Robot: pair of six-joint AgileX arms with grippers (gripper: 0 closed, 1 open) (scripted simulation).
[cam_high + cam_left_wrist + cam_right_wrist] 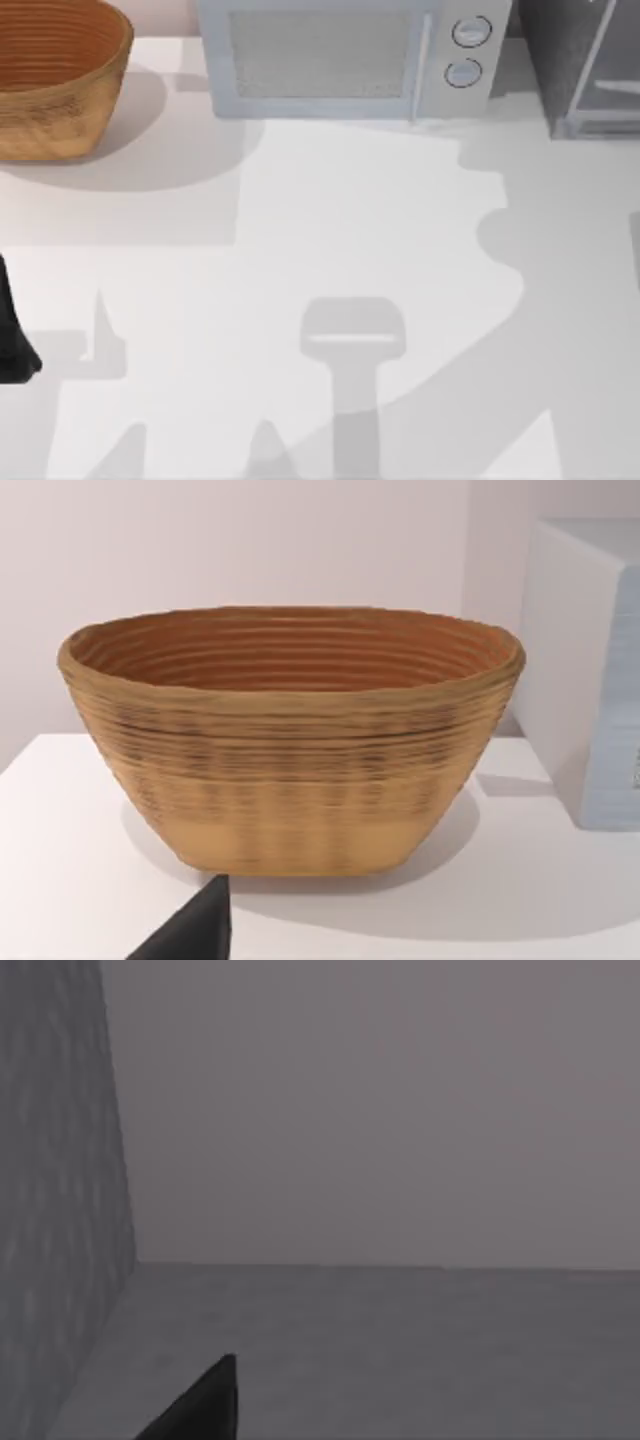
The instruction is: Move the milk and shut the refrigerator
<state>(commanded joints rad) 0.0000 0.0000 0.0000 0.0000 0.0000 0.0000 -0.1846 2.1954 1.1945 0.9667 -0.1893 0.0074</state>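
The refrigerator (572, 62) is a grey speckled cabinet at the table's far right corner, with its pale translucent door panel (612, 70) cut off by the edge of the top view. Whether the door is open I cannot tell. The milk is out of view. A dark part of my left arm (14, 335) sits at the table's left edge, and a dark tip of my left gripper (192, 932) points at the basket. A dark tip of my right gripper (200, 1407) hangs low beside a grey speckled wall (55, 1210), over a dim grey floor.
A woven brown basket (50, 85) (290, 740) stands at the far left. A light-grey microwave (340, 55) with two round knobs (468, 50) stands at the back middle; its side (590, 670) shows beside the basket. Arm shadows lie across the white tabletop (330, 260).
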